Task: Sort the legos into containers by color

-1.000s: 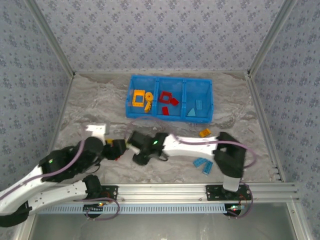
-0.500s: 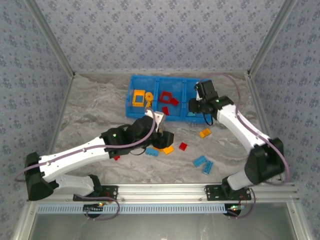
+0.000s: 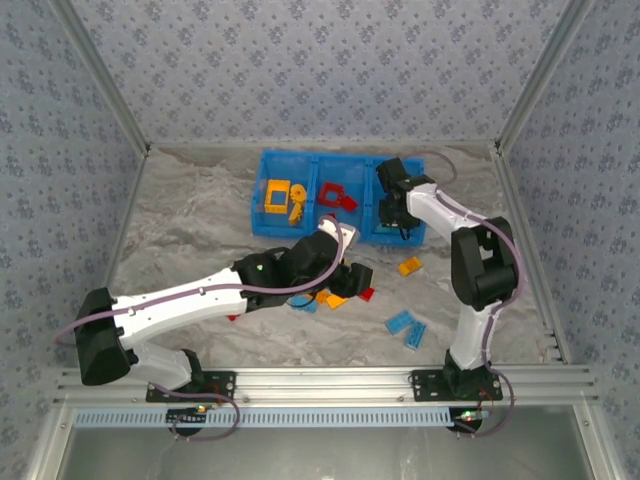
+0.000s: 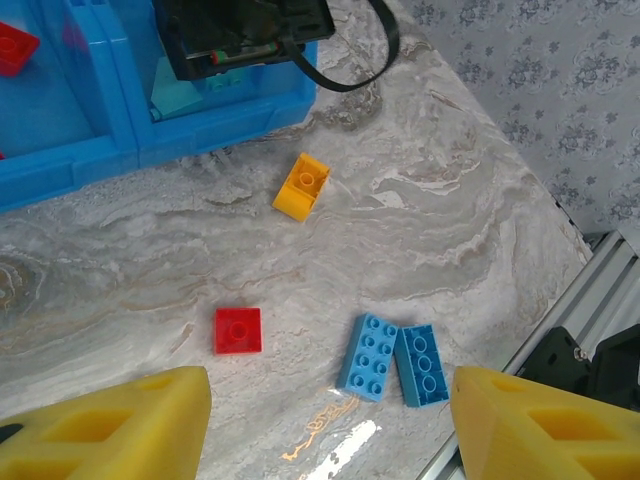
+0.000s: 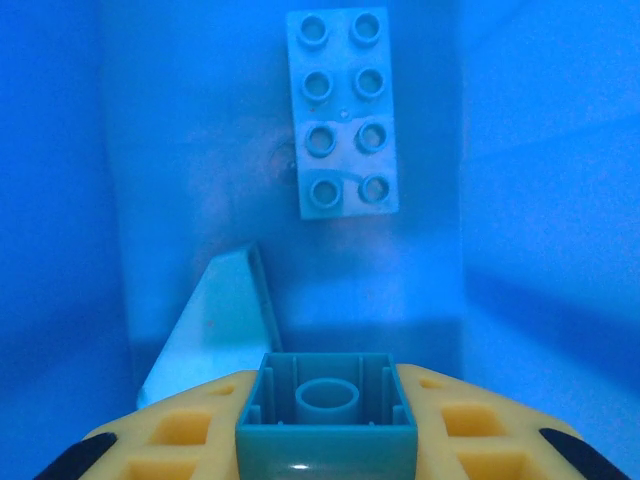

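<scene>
The blue container (image 3: 340, 237) has three compartments, with orange pieces on the left, red in the middle and light blue on the right. My right gripper (image 3: 394, 207) hangs over the right compartment, its yellow fingers (image 5: 180, 430) shut on a blue lego (image 5: 326, 405). Below it lie a light blue studded brick (image 5: 342, 112) and a pale wedge (image 5: 215, 325). My left gripper (image 4: 325, 425) hovers open above the table. Under it are a red lego (image 4: 238, 330) and two blue legos (image 4: 370, 357) side by side. An orange lego (image 4: 302, 186) lies farther off.
More loose legos lie beside the left gripper (image 3: 348, 280): an orange one (image 3: 335, 298), a blue one (image 3: 305, 303) and a small red one (image 3: 233, 316). The metal rail (image 3: 340, 382) runs along the near edge. Patterned walls enclose the table.
Both arms have swung out from low near the front. The left gripper has moved right over the loose legos. The right gripper now stands over the right compartment.
</scene>
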Available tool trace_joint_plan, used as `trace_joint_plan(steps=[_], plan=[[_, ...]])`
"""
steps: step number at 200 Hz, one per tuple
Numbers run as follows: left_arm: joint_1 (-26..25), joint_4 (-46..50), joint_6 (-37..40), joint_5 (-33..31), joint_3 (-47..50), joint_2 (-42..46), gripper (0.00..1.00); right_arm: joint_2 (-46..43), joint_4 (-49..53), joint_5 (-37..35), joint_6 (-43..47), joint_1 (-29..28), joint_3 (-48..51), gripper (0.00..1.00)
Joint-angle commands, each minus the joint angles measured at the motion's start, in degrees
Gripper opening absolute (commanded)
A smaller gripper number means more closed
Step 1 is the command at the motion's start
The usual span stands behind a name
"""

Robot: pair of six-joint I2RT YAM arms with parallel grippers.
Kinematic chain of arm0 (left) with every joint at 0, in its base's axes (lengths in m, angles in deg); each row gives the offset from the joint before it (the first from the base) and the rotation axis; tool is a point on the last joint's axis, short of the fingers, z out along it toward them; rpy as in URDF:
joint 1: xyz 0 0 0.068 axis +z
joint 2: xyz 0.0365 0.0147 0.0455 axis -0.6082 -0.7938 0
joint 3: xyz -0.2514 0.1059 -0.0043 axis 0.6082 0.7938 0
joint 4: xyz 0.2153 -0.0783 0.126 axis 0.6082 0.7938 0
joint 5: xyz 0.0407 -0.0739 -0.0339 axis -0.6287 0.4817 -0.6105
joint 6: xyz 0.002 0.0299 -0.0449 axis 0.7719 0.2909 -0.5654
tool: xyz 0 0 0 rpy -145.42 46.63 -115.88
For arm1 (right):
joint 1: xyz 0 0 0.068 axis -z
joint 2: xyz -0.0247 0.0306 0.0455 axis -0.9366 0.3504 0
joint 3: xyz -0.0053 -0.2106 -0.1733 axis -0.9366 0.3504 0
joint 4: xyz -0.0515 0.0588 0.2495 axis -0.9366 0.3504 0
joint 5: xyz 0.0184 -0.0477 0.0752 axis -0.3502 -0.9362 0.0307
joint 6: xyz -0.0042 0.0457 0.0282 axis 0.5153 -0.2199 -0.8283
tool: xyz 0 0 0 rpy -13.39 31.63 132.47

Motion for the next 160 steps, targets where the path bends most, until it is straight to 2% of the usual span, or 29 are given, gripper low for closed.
trace_joint_plan(steps=[1, 30, 61, 113, 138, 160], plan=[[-0.46, -1.24, 1.10, 0.40, -1.75, -0.12, 0.65, 2.00, 2.34, -2.83, -0.74, 0.75, -2.22, 0.33], [-0.54, -0.41, 1.18, -0.27, -1.09, 0.36, 0.65, 2.58, 2.37, -2.65, -0.16, 0.60, -2.71, 0.47], [-0.59, 1.53, 1.64, -1.32, -0.80, 1.71, 0.65, -1.45, 2.73, -4.20, 0.37, -0.66, -3.12, 0.59], [0.06, 5.84, 2.88, -2.62, -1.46, 3.31, 0.65, -14.21, 6.01, -9.52, 1.56, -4.73, -5.51, 0.58], [3.45, 6.98, 6.19, 4.61, -3.74, 0.67, 0.66, -25.33, 6.67, -8.61, 0.72, -6.82, 0.08, 0.58], [3.96, 7.79, 12.01, 6.72, -7.03, -4.65, 0.66, -35.95, 8.91, -4.47, -1.85, -9.88, 7.59, 0.60]])
